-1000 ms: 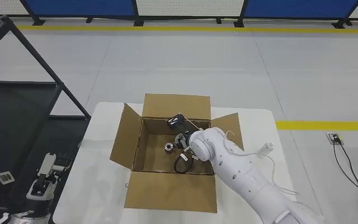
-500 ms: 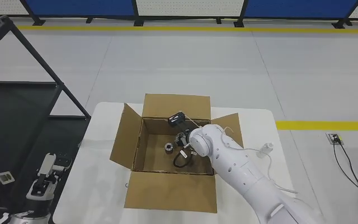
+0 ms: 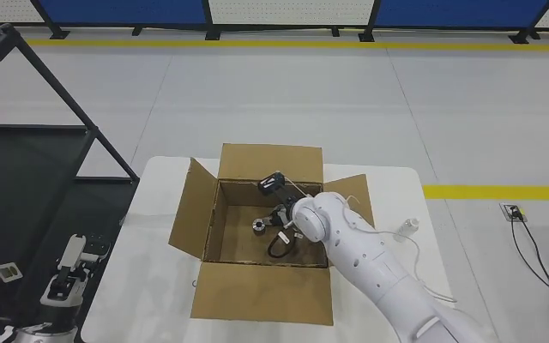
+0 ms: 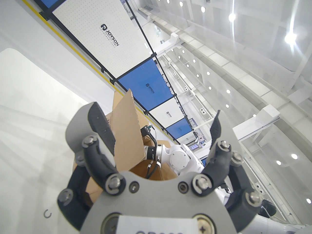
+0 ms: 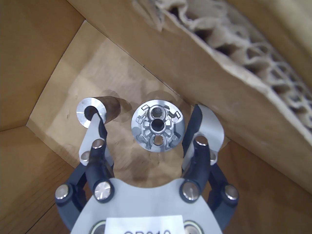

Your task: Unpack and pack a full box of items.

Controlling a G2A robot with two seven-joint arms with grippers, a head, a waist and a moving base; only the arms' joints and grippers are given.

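Open brown corrugated cardboard box [image 3: 262,296] sits mid-table on the white table [image 3: 141,274], all four flaps folded out. Right arm [image 3: 360,257] runs from 5 o'clock over the box's 3 o'clock wall. Its wrist is down inside, near the middle of the floor, slightly toward 2 o'clock.

Right gripper [image 5: 147,114]: jaws spread wide, holding nothing. Round silver metal disc with a centre bore and cut-out pockets [image 5: 158,127] lies flat on the box floor between the two fingers, with a clear gap to the left pad only, its edge right by the right pad in view. Short silver metal cylinder with a bore [image 5: 81,116] is just beside the disc, outside the finger span. One fingertip [image 5: 97,127] overlaps its end face in view; contact can't be told. Both parts sit close to a box wall. A nearer wall edge is torn, with exposed corrugation [image 5: 231,57].

Top view: one silver part [image 3: 256,225] lies on the floor at 9 o'clock from the wrist; can't tell which of the two it is.

Left gripper [image 4: 156,113]: jaws wide open, empty, tilted up toward the hall ceiling. A cardboard flap [image 4: 126,127] of the box shows farther off behind its fingers.
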